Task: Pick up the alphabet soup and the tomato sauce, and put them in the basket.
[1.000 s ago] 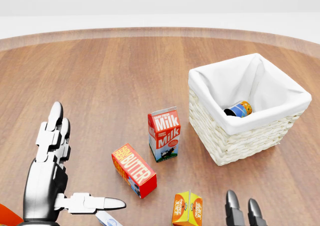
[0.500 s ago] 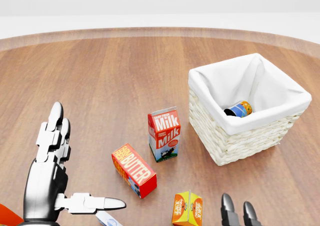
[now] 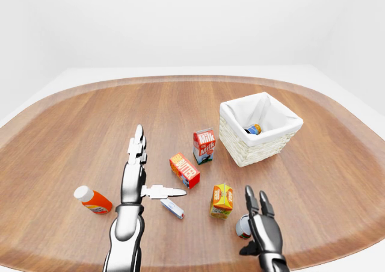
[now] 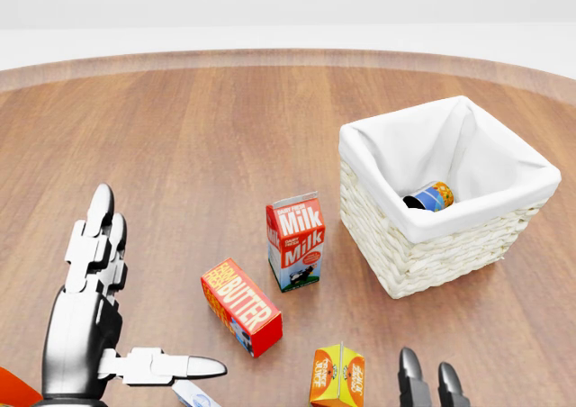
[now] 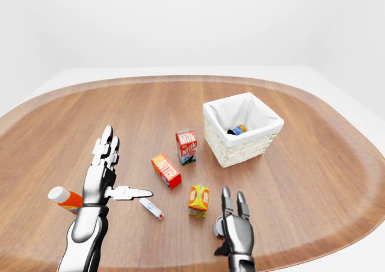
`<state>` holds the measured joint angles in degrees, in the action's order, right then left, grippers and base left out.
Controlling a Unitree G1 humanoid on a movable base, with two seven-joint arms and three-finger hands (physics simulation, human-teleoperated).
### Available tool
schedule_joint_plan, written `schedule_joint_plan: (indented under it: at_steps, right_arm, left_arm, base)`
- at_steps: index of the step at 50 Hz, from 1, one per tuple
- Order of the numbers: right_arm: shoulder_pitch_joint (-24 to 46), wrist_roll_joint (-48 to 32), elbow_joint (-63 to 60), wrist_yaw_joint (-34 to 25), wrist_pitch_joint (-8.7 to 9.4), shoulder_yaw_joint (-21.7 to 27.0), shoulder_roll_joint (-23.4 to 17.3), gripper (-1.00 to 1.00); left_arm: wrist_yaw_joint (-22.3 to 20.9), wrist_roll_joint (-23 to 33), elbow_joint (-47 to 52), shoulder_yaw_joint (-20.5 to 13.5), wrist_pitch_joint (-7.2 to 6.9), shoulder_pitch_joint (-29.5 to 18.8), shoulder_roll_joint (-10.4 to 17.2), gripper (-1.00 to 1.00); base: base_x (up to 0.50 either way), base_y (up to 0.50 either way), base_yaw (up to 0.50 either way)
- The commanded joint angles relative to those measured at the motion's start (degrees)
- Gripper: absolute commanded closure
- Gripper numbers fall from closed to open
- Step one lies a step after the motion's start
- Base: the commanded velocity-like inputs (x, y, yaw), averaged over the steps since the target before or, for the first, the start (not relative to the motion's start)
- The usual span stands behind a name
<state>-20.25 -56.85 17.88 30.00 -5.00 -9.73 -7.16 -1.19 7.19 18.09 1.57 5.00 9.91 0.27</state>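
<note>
Tomato sauce or alphabet soup — you cannot read which — already lies as one can inside the basket in the left-eye view, against the white lining. The other can stands on the desk near the bottom of this view, just left of your right hand, whose fingers are spread and not around it. Your left hand hangs released above the desk, fingers straight, thumb pointing toward the butter box. An orange bottle lies to its left, and a small white tube lies just below the thumb.

In the head view, the basket sits at the right with the can in its lower corner. The milk carton stands left of it, and the juice carton is near the bottom edge. Only two fingertips of your right hand show here.

In the right-eye view, the second can touches or nearly touches the left side of your right hand.

You appear halfway: one can is delivered, one remains. Next, close your right fingers around the remaining can without knocking the juice carton beside it, then lift it over the basket rim.
</note>
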Motion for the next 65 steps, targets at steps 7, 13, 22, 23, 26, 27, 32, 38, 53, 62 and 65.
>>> schedule_joint_plan:
  at_steps: [7,13,22,23,26,27,32,38,53,62,65]
  right_arm:
    - [1.47,-0.47,1.93,0.0,0.0,0.77,0.19,-1.0]
    - [1.47,-0.45,2.13,0.0,0.0,0.78,0.15,0.99]
    - [0.76,-0.36,1.14,0.0,0.0,0.79,0.11,1.0]
    - [0.73,-0.36,1.1,0.0,0.0,0.78,0.13,1.0]
    - [0.49,-0.44,0.88,0.0,0.0,0.72,0.17,1.0]
    - [0.49,-0.57,0.97,0.0,0.0,0.7,0.15,1.0]
    - [-0.4,-0.03,-0.4,0.0,0.0,0.64,0.14,1.0]
    - [-1.91,0.29,-2.84,0.0,0.0,0.64,0.0,1.0]
    - [-5.62,8.95,-12.87,-5.13,0.0,5.69,0.41,1.0]
    - [-5.53,11.8,-14.38,-10.01,0.0,9.66,2.14,1.0]
    - [-5.53,12.75,-14.84,-11.39,0.0,10.62,2.51,1.0]
  left_arm:
    - [-0.05,-0.28,-0.17,-0.14,0.0,-0.05,0.02,-1.0]
    - [-0.06,-0.26,-0.18,-0.13,0.0,-0.05,0.04,-1.0]
    - [-0.03,-0.22,-0.17,-0.08,0.0,0.01,0.01,-1.0]
    - [-0.03,-0.22,-0.19,-0.08,0.0,0.01,0.02,-1.0]
    - [-0.04,-0.17,0.12,-0.01,0.0,0.13,0.0,-1.0]
    - [-0.03,-0.15,0.13,0.01,0.0,0.15,0.0,-1.0]
    - [-0.02,-0.14,0.03,0.03,0.0,0.23,0.03,-1.0]
    - [-0.02,-0.15,-0.2,0.0,0.0,0.19,0.04,-1.0]
    - [-0.02,-0.25,-0.21,-0.13,0.0,-0.03,0.04,-1.0]
    - [0.02,-0.37,-0.28,-0.23,0.0,-0.3,0.01,-1.0]
    - [0.02,-0.4,-0.18,-0.25,0.0,-0.34,0.0,-1.0]
  base:
    - [0.0,0.0,0.0]
    - [0.0,0.0,0.0]
    - [0.0,0.0,0.0]
    - [0.0,0.0,0.0]
    - [0.0,0.0,0.0]
    - [0.0,0.0,0.0]
    - [0.0,0.0,0.0]
    - [0.0,0.0,0.0]
    - [0.0,0.0,0.0]
    - [0.0,0.0,0.0]
    - [0.0,0.0,0.0]
